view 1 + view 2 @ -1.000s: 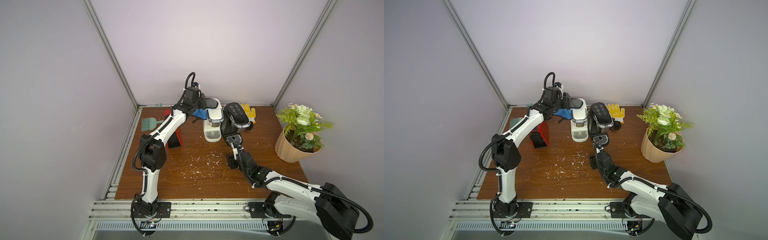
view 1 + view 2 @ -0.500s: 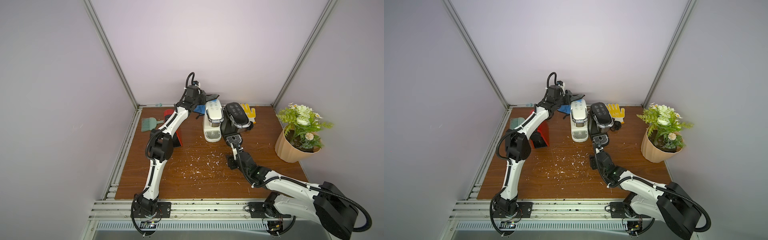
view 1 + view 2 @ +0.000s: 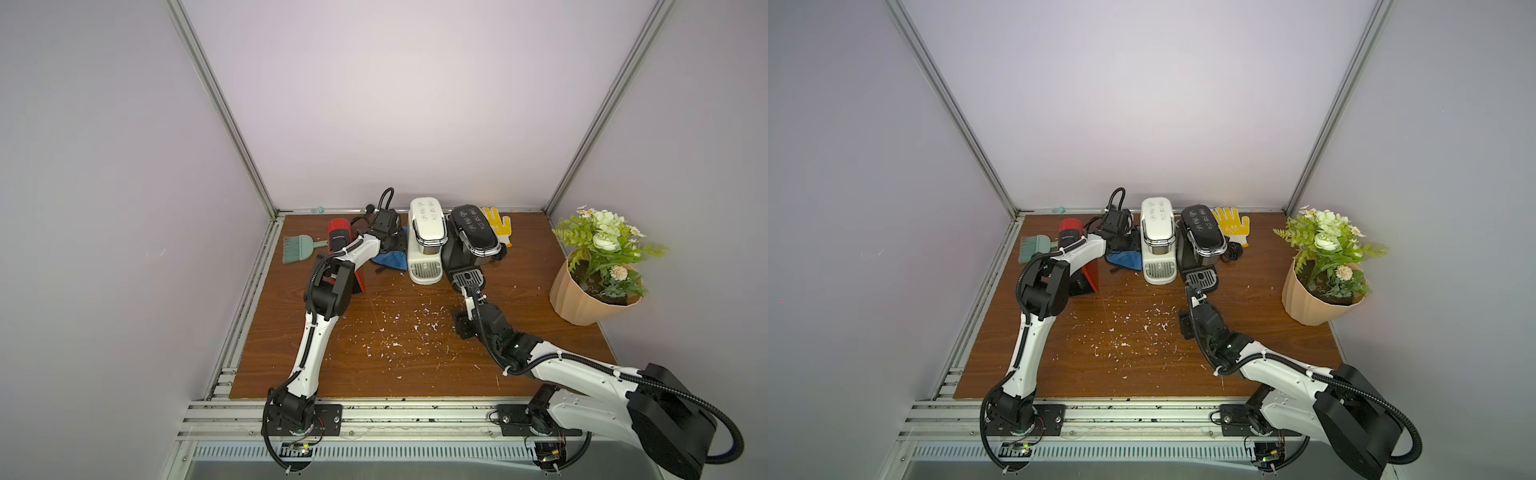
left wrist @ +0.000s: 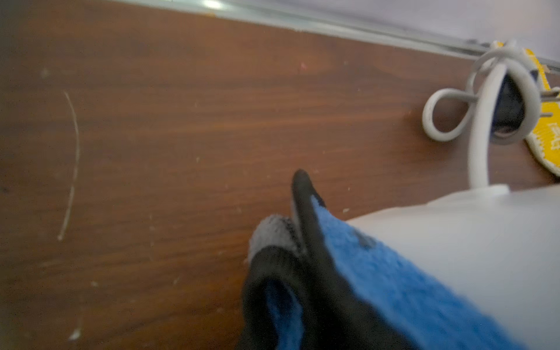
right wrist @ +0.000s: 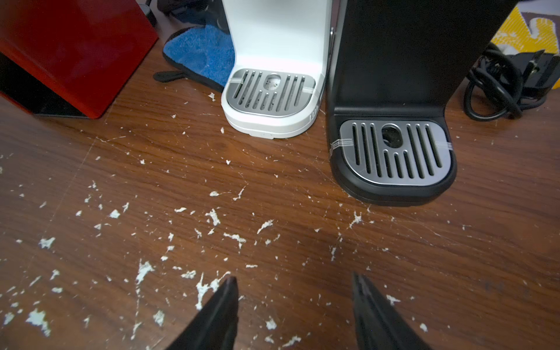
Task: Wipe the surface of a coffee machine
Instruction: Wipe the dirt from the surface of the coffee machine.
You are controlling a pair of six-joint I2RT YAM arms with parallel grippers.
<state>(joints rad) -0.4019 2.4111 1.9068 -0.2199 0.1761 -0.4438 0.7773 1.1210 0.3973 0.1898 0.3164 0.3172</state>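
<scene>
**Cloth held to the side wall of the white machine**

Left gripper [image 3: 394,243]: my jaws are closed tight on the blue cloth [image 3: 390,259]. Its upper part lies against the white coffee machine [image 3: 426,237], on the wall that faces the red coffee machine [image 3: 338,237]. The cloth's lower edge reaches the wooden table [image 3: 374,353] just beside the white machine's base. In the left wrist view, blue pile and a black hem rest on the pale wall; I cannot make out my own fingers there.

Right gripper [image 5: 293,275]: my fingers [image 5: 218,309] stand about half apart and hold nothing. They hang low over the table in front of the drip tray of the black coffee machine [image 3: 471,241].

The white machine stands at the back of the table, between the red and the black ones and just beside the black. White flecks [image 3: 390,328] are scattered across the wood in front of the machines.
</scene>
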